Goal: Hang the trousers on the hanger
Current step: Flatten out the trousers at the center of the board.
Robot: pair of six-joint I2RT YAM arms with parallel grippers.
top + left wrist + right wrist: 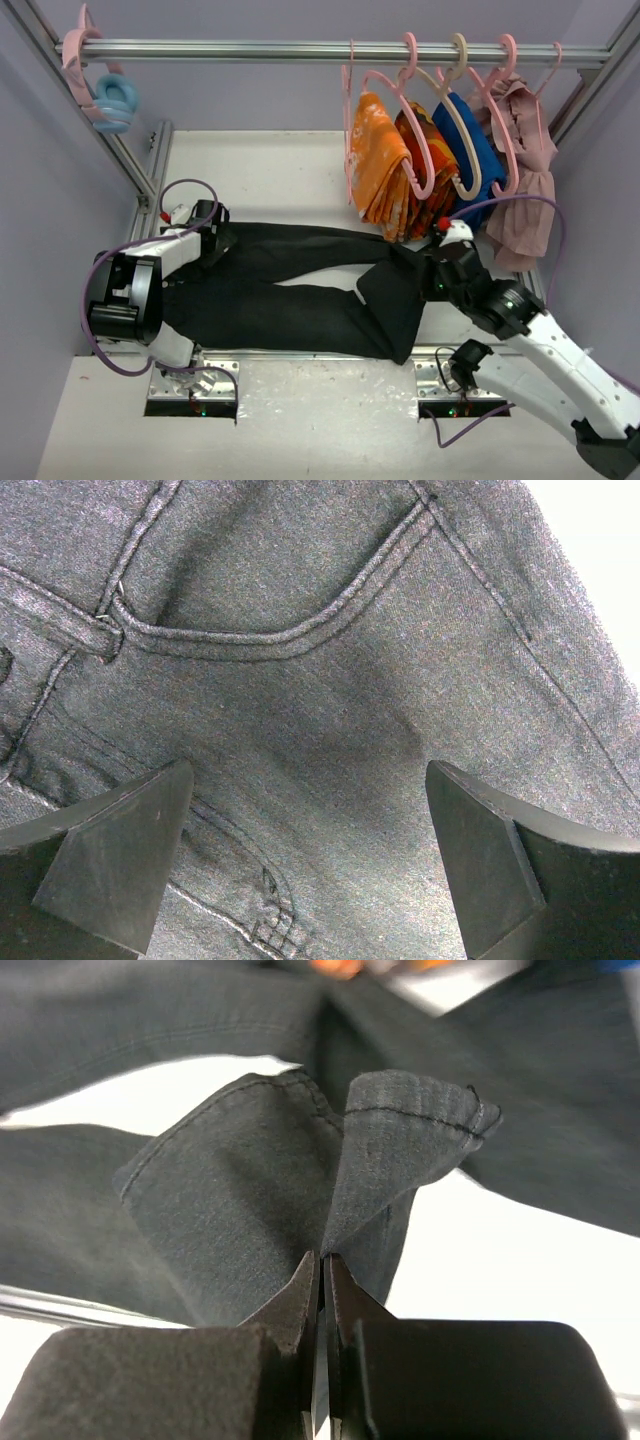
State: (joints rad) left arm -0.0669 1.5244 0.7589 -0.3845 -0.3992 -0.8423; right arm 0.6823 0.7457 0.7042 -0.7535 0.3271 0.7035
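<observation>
The black trousers [300, 290] lie flat across the table, waist at the left and legs running right. My left gripper [213, 240] is open, right above the waist; in the left wrist view [308, 770] its fingers straddle the pocket fabric [330, 680]. My right gripper [432, 262] is shut on a bunched leg hem, and the right wrist view [322, 1257] shows the hem [300, 1160] pinched and lifted off the table. A thin pale pink hanger [349, 130] hangs bare and edge-on from the rail, left of the orange cloths.
A metal rail [250, 48] spans the back. It carries orange patterned cloths [385, 165], a blue garment [482, 160] on a pink hanger [460, 60], a dusty pink garment [525, 180], and a pale blue ring hook [115, 100] far left. Frame posts [130, 160] flank the table.
</observation>
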